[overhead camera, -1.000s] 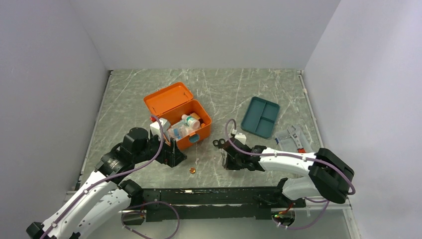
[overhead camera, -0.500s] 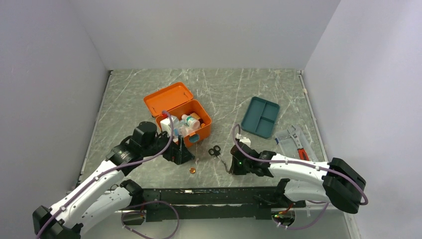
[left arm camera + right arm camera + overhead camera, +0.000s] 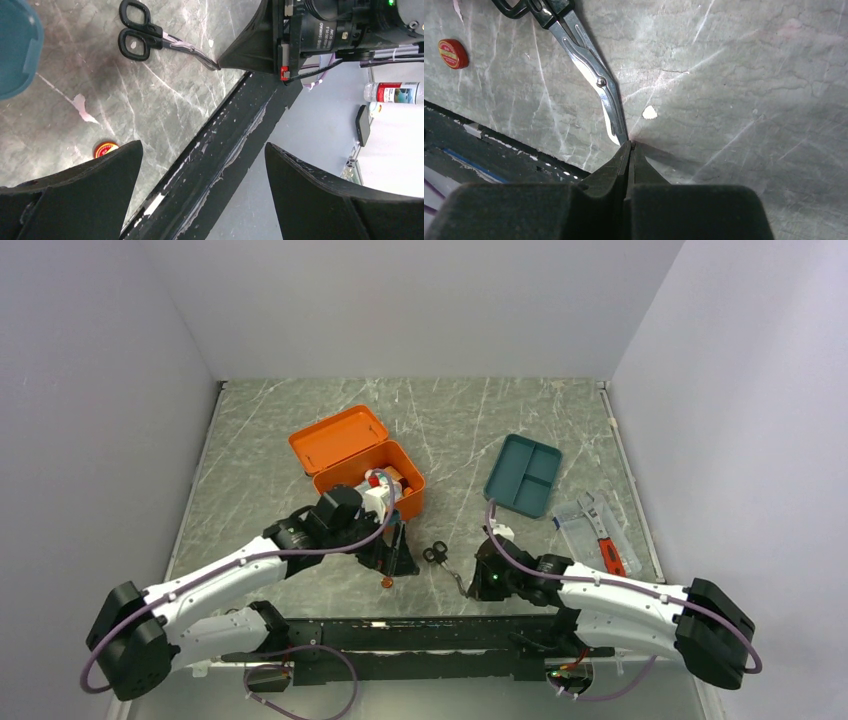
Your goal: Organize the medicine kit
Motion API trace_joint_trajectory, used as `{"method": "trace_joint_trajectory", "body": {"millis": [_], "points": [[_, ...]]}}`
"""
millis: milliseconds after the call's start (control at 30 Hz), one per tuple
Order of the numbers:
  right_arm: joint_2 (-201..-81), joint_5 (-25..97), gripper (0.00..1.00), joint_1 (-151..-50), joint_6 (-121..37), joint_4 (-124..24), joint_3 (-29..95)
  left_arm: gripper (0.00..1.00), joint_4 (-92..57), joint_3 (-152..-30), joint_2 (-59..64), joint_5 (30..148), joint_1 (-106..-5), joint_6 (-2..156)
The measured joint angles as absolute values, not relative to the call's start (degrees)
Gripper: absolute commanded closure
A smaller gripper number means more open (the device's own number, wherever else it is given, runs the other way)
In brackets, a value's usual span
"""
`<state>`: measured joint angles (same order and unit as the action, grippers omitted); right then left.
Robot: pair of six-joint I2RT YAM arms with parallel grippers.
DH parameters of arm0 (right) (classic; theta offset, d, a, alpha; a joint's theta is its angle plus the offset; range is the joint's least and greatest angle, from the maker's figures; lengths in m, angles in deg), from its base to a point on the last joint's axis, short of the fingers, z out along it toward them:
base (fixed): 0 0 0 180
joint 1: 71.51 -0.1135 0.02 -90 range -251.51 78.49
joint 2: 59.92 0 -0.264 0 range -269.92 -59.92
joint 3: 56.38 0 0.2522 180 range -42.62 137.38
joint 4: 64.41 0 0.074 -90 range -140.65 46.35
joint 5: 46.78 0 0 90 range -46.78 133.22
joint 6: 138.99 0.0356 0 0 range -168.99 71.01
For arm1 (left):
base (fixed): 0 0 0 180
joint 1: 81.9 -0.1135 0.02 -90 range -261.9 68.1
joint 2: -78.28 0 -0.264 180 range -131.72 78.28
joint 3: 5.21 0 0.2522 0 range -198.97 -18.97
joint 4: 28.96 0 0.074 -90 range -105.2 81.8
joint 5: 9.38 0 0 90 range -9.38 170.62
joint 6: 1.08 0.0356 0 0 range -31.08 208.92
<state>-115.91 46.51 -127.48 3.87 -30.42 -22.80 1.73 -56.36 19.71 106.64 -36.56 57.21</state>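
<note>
1. Right wrist view: the right pincer (image 3: 630, 146) was shut tight, its two fingers pressed flat together. It was low over the marble table (image 3: 749, 75), just beyond the black rail (image 3: 499, 160) at the near edge.
2. Its closed tips met the blade tip of the scissors (image 3: 596, 75). Whether the blade was actually pinched between them could not be told.
3. The scissors lay flat on the table. Their blades ran away from those tips, beyond the right pincer and to its left, with the black handles at the far end.
4. A small round red tin (image 3: 453, 53) lay further to this pincer's left, apart from the scissors.
5. In the left wrist view the left pincer (image 3: 202, 146) stood wide open and held nothing. The red tin lay just beside one of its fingers (image 3: 75, 190), and the scissors' handles lay beyond the opening.
6. From above, the left pincer hung just left of the scissors' handles, with the tin on its near side. The two pincers were near each other without touching.
7. The medicine kit (image 3: 340, 438) sat just beyond the left pincer and slightly to its left. Its lid was thrown open toward the far side, and its inside was partly hidden by the left arm (image 3: 240, 565).
8. A teal divided tray (image 3: 540, 462) lay beyond the right pincer and to its right, well apart from the kit.
9. Clear packets (image 3: 585, 515) and a red-handled tool (image 3: 610, 552) lay further to the right pincer's right, near the table's edge.
</note>
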Motion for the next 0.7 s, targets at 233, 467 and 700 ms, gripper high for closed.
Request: {"method": "trace_joint_trajectory", "body": {"millis": [233, 467, 700], "points": [[-112.33, 45.83, 1.0, -127.63, 5.53, -30.24, -24.81, 0.01, -6.01, -54.72, 11.82, 105.05, -35.32, 52.99], [-110.77, 45.81, 1.0, -127.76, 6.16, -30.2, -25.69, 0.01, -12.41, -53.87, 5.88, 101.88, -34.57, 49.48], [-110.49, 45.65, 1.0, -127.83, 6.62, -30.57, -25.99, 0.01, -15.01, -53.91, -0.28, 96.35, -33.5, 45.74]]}}
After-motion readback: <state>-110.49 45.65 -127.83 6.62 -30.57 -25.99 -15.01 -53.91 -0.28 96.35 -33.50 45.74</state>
